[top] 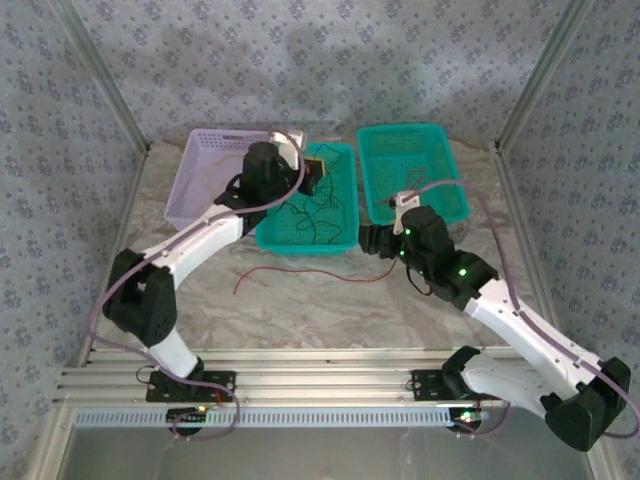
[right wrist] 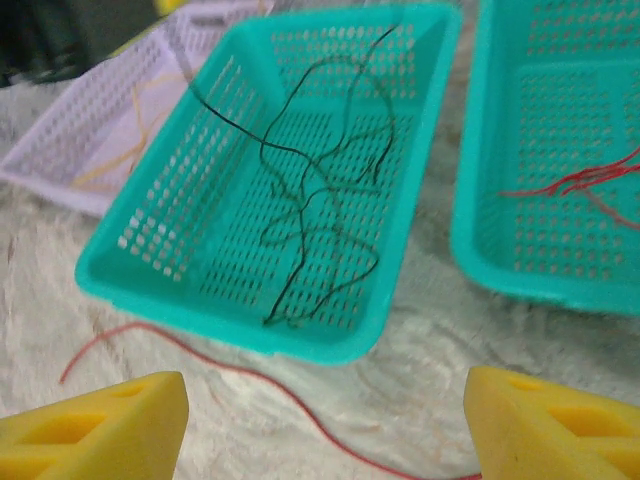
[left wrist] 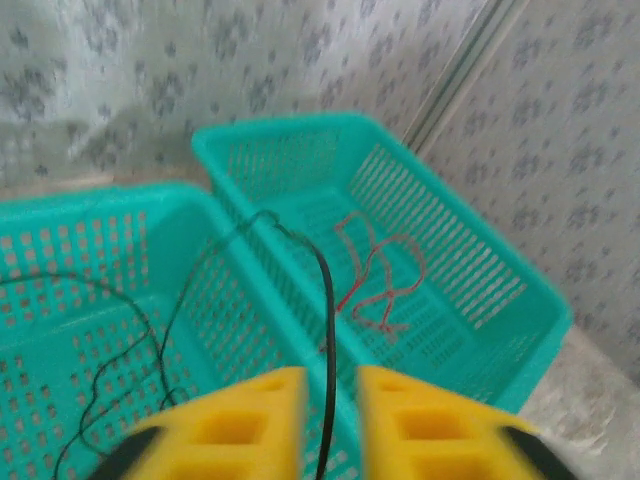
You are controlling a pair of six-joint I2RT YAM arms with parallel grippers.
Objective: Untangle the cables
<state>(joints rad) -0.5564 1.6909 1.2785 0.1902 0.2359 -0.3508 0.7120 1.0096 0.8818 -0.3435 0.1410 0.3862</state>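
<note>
Crinkled table [top: 300, 310]; red cable [top: 310, 269] loose before teal basket [top: 300, 246] holding black cables [top: 310, 215].

Lavender basket [top: 185, 195] L, teal basket [top: 300, 243] mid, 2nd teal basket [top: 400, 130] R, all on crinkled table cover [top: 300, 305]

Red cable on table nearside of baskets [top: 300, 243]

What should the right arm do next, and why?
Probably lower the right gripper onto the red wire lying loose on the table and close on it. Its jaws stand partly open just above that wire, and the other red wires lie in the teal basket to its right, likely where this one belongs.
</note>
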